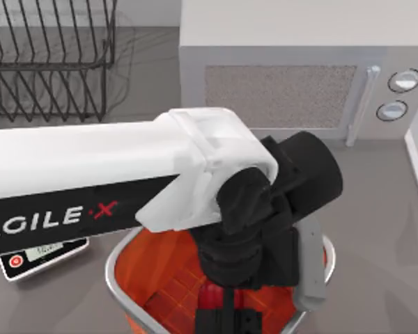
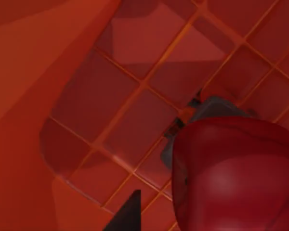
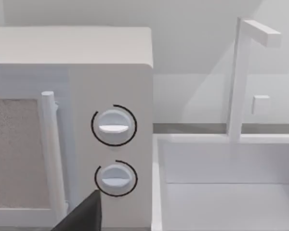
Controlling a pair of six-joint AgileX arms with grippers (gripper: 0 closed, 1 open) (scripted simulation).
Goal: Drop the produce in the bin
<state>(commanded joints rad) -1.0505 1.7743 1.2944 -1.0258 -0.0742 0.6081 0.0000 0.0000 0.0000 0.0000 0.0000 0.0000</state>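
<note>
- Our left arm (image 1: 90, 181) reaches in from the top view's left, across the table and down into the bin (image 1: 118, 275), which sits at the near edge of the grey counter (image 1: 383, 236).
- Our left gripper (image 1: 223, 309) hangs inside the bin's mouth, and the produce (image 2: 236, 178), deep red and glossy, sits between its fingers above the grid floor; in the top view a dark red patch shows just under the wrist.
- We judge the jaws to be pinching the produce, since it hangs above the floor and is not lying on it.
- To do the drop well, we would spread the fingers while well inside the rim, so the produce falls straight onto the grid, then lift clear without brushing the silver edge.
- Around us: a white microwave (image 1: 285, 83) stands behind the bin, a wire dish rack (image 1: 49, 62) at the back left, and a small scale (image 1: 45, 256) just beside the bin.
- Our right arm is parked, its wrist camera facing the microwave dials (image 3: 114, 126) and a white sink (image 3: 231, 192); we cannot tell how its jaws stand.
</note>
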